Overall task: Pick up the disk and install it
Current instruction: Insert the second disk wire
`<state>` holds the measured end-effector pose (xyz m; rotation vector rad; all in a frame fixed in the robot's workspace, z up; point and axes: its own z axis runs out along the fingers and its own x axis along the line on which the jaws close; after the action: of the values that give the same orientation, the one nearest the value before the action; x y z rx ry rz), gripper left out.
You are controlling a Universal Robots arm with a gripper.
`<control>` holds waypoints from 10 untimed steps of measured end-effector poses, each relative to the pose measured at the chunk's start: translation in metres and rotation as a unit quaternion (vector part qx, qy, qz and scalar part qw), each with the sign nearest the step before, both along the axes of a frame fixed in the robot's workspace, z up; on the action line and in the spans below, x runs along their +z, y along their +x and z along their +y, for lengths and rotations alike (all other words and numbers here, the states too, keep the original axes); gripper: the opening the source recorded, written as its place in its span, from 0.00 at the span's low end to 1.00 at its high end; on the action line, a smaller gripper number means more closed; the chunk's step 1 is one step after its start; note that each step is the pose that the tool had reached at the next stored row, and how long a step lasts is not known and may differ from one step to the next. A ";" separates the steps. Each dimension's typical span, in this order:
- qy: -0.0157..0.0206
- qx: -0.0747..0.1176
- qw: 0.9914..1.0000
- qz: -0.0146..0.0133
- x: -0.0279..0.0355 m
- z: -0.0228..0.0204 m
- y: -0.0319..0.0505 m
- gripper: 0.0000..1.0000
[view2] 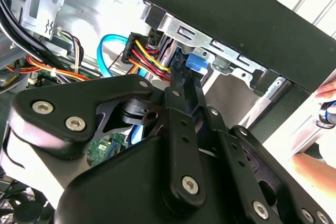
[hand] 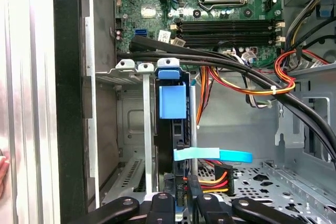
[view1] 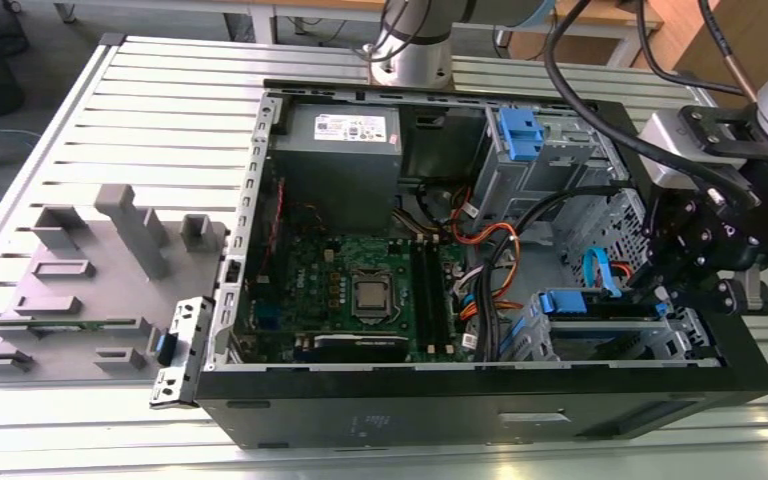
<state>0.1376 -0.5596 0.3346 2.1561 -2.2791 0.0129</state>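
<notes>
The disk (hand: 179, 129) stands on edge in a slot of the steel drive cage (hand: 134, 145), at the open computer case's front corner on the exterior view's right. Its blue carrier tab (hand: 171, 100) faces the motherboard. In the exterior view the carrier shows as a blue piece (view1: 564, 301) atop the cage. My gripper (hand: 180, 190) reaches into the cage with its black fingers close together on the disk's near end, beside the red-and-yellow power plug. In the second wrist view the gripper (view2: 186, 74) ends at the blue tab (view2: 195, 62). The gripper body (view1: 711, 250) hangs over the case's edge.
Black and orange cable bundles (hand: 252, 77) and a light-blue flat cable (hand: 210, 155) cross the bay beside the disk. A grey power supply (view1: 337, 150) and the motherboard (view1: 357, 290) fill the case. A grey fixture (view1: 91, 280) lies outside it. A person's hand (view2: 325, 108) is just outside the case wall.
</notes>
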 end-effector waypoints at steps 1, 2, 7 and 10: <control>0.000 0.000 1.000 0.000 -0.0001 0.0000 -0.0001 0.24; 0.000 0.000 1.000 0.000 -0.0002 0.0000 -0.0001 0.24; 0.000 0.000 1.000 0.000 -0.0005 0.0000 0.0005 0.24; 0.000 0.000 1.000 0.000 -0.0004 0.0000 0.0013 0.24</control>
<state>0.1388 -0.5595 0.3342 2.1562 -2.2792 0.0128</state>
